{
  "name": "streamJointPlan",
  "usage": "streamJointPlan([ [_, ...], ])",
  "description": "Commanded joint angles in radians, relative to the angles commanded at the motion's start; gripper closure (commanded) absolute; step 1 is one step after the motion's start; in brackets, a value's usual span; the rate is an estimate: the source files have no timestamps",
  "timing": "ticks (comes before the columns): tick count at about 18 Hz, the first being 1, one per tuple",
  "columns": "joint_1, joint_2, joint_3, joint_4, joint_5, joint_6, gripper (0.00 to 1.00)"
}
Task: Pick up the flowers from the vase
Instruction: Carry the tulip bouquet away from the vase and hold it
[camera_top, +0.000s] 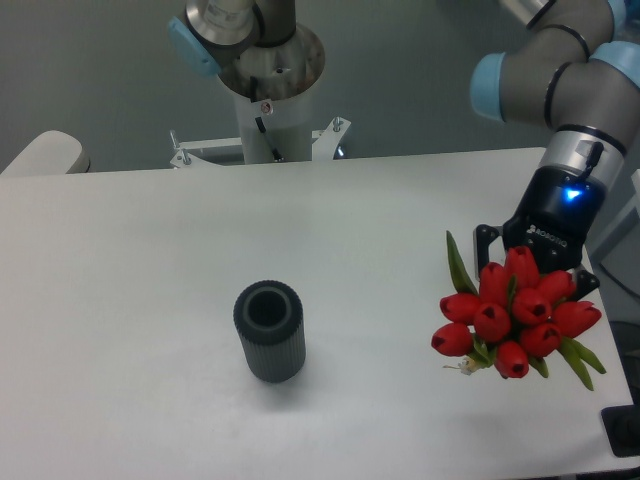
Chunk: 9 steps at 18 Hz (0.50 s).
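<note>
The flowers (512, 318), a tight bunch of red tulip buds with green leaves, hang tilted toward the camera over the right side of the white table (150, 260). My gripper (535, 262) sits right behind the bunch, shut on its stems; the fingertips are hidden by the buds. The vase (269, 331), dark grey and ribbed, stands upright and empty at the table's centre-left, well apart from the bunch.
The arm's base column (268, 90) stands at the back edge of the table. A pale rounded object (45, 153) shows at the far left. The table's right edge runs close to the bunch.
</note>
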Motion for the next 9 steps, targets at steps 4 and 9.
streamJointPlan([
  [4, -0.002, -0.005, 0.002, 0.005, 0.002, 0.005, 0.67],
  [9, -0.009, 0.000, -0.003, 0.003, 0.058, 0.037, 0.67],
])
